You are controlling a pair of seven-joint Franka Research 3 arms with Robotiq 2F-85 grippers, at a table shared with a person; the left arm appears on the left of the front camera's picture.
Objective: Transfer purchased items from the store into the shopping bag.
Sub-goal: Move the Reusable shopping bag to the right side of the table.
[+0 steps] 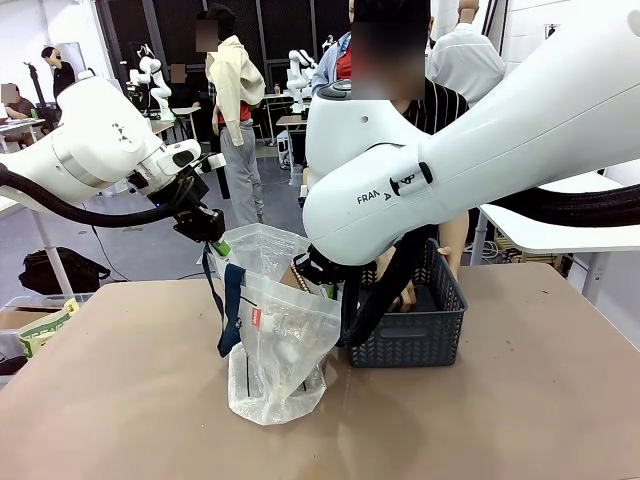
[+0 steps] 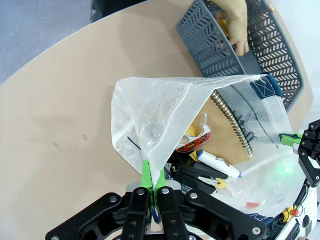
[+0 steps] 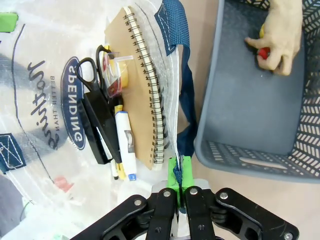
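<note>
A tan table (image 1: 120,400) stands on a grey-blue floor (image 1: 150,250), white tables (image 1: 560,235) behind, brightly lit.

Centre frame, the translucent white plastic bag (image 2: 150,115) gapes, brown spiral notebook (image 2: 230,132) crowding it; a person's hand (image 2: 235,22) occupies the grey lattice basket (image 2: 207,47).

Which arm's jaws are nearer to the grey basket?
Right. The right jaws pinch the bag rim just beside the basket wall; the left jaws pinch the opposite rim, across the bag's mouth.
</note>
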